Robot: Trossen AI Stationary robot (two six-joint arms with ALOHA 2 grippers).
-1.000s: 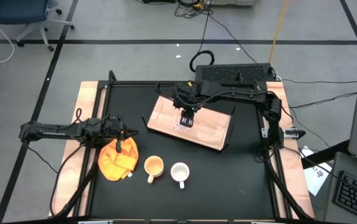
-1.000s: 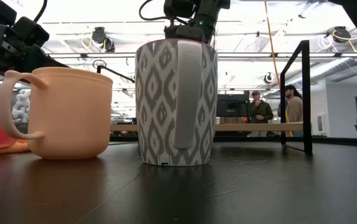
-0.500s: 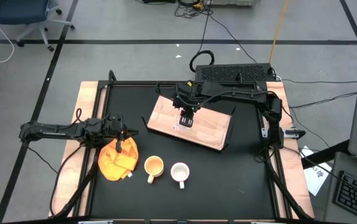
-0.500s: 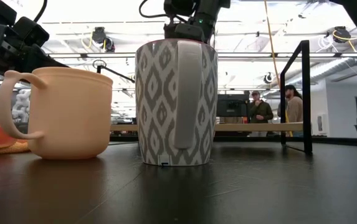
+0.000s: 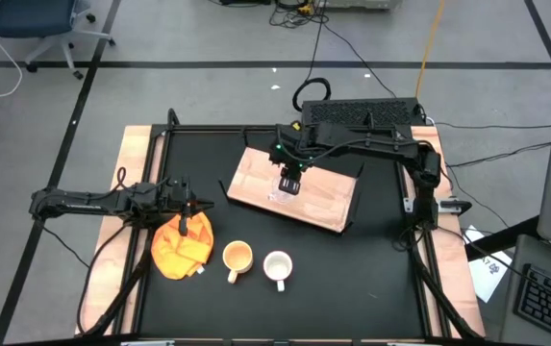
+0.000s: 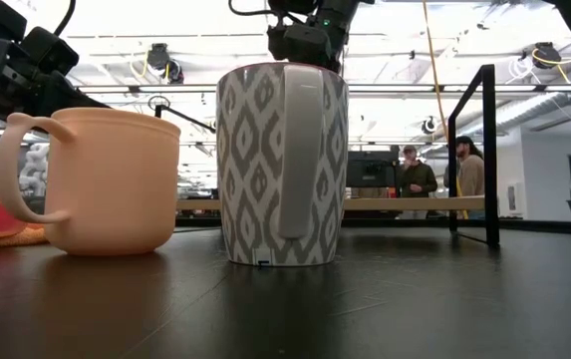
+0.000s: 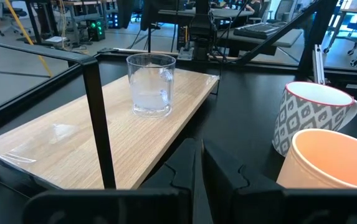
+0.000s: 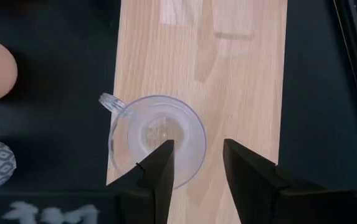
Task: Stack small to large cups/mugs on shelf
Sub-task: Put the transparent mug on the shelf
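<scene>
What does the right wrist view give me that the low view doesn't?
Only the right wrist view: the clear glass cup upright on the wood shelf, right gripper open above its rim. Only the low view: the white patterned mug and peach mug in full, side by side, plus people in the room behind. Both: a bit of each mug.

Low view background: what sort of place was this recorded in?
Probably a robotics lab or open workshop: people stand among benches behind the black table, ceiling lights run overhead, and a keyboard and loose cables lie beside the rig.
</scene>
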